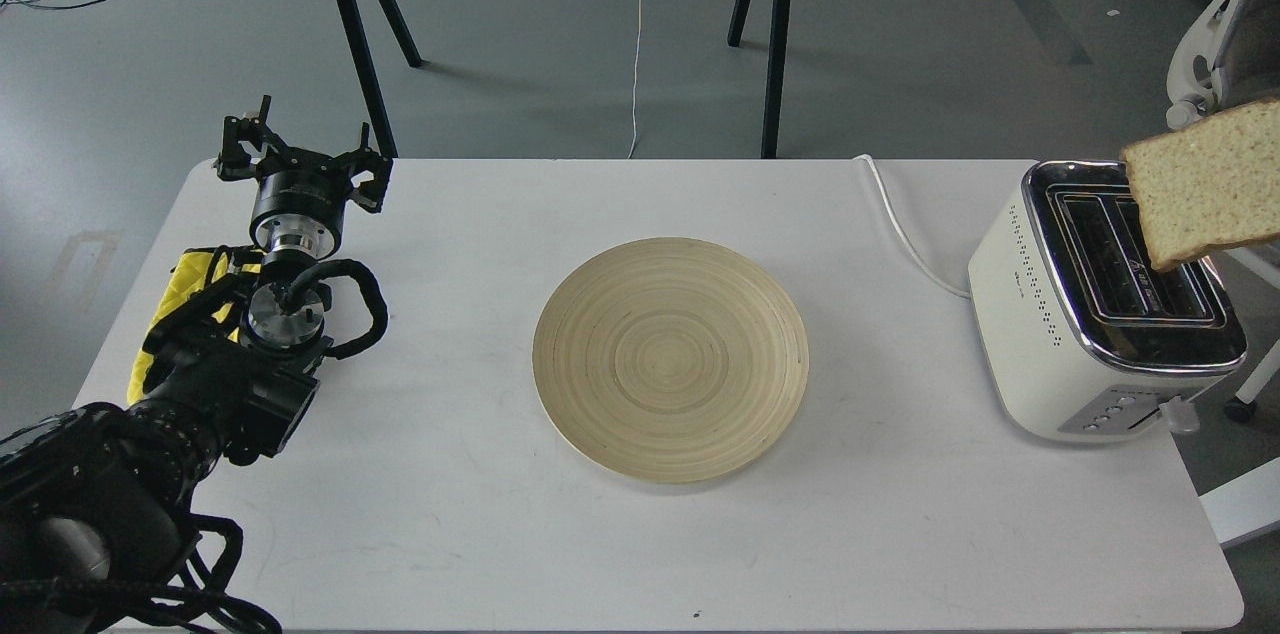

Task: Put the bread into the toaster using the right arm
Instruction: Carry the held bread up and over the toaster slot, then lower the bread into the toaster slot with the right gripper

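Left gripper [300, 159] over the white counter [450, 514], black fingers spread wide, holding nothing. Far to its right: round pale wooden plate [670, 359], then cream-white chrome-topped two-slot toaster [1050, 334]. Square pale tan bread slice with brown crust [1205, 184] hangs tilted above the toaster slots, lower corner pointing down at them. Right gripper out of frame.
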Available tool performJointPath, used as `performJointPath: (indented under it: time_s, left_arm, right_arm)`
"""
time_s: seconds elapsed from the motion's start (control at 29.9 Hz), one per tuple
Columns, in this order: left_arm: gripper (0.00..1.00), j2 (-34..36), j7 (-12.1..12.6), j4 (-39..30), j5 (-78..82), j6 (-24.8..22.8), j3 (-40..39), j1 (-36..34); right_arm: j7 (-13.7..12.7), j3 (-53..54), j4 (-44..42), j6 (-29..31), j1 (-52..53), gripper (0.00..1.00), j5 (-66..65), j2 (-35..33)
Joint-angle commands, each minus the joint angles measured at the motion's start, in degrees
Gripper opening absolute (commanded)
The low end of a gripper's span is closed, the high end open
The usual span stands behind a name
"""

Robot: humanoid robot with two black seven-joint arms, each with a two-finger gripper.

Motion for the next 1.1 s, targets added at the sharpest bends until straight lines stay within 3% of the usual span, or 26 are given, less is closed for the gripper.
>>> performJointPath:
  time_s: [0.0, 0.43, 1.07]
  left_arm:
    - [1.00, 0.0, 0.0, 0.0, 0.0, 0.0, 0.0, 0.0]
    - [1.00, 0.0, 0.0, 0.0, 0.0, 0.0, 0.0, 0.0]
    - [1.00, 0.0, 0.0, 0.0, 0.0, 0.0, 0.0, 0.0]
  right_arm:
    - [0.0, -0.3, -0.2, 0.0, -0.4, 0.00, 0.0, 1.0]
    - [0.0, -0.4, -1.0, 0.0, -1.4, 0.00, 1.2, 5.2]
    - [0.0, -0.8, -3.4, 0.0, -2.4, 0.00, 1.3, 5.2]
